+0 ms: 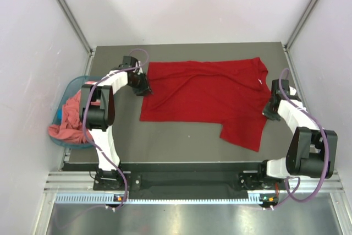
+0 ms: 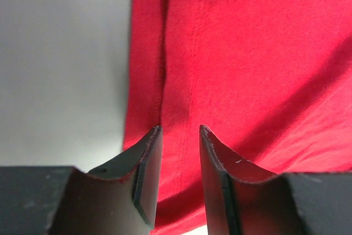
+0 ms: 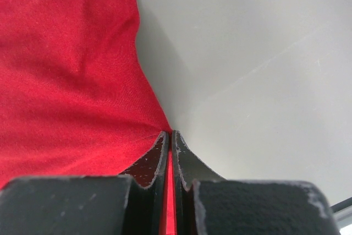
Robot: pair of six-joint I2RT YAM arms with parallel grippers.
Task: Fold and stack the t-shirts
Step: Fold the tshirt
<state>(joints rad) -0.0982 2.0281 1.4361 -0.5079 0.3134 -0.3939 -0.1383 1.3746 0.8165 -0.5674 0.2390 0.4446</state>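
1. The red t-shirt (image 1: 209, 94) lies spread, slightly rumpled, on the table (image 1: 181, 144), with its white neck label (image 1: 258, 82) toward the right side. The salmon-pink t-shirt (image 1: 67, 118) sits bundled in the teal basket (image 1: 77, 79) at the left edge.
2. The right gripper (image 3: 169, 132) is closed on the red t-shirt's right edge. A thin red strip shows between its jaws.
3. The left gripper (image 2: 180, 129) stands part-open at the left hem. Cloth shows in the gap, but nothing is clamped.
4. The step in hand appears to be securing the left edge to match the right-hand grip, ahead of a fold.
5. The left jaws should straddle the hem seam, not bare table, and close only once cloth sits between both pads.
6. The pinch should catch every layer at the hem. A single layer would likely let the cloth sag on lifting.
7. Any lift should then be even on both sides, so the cloth stays taut without dragging across the table.
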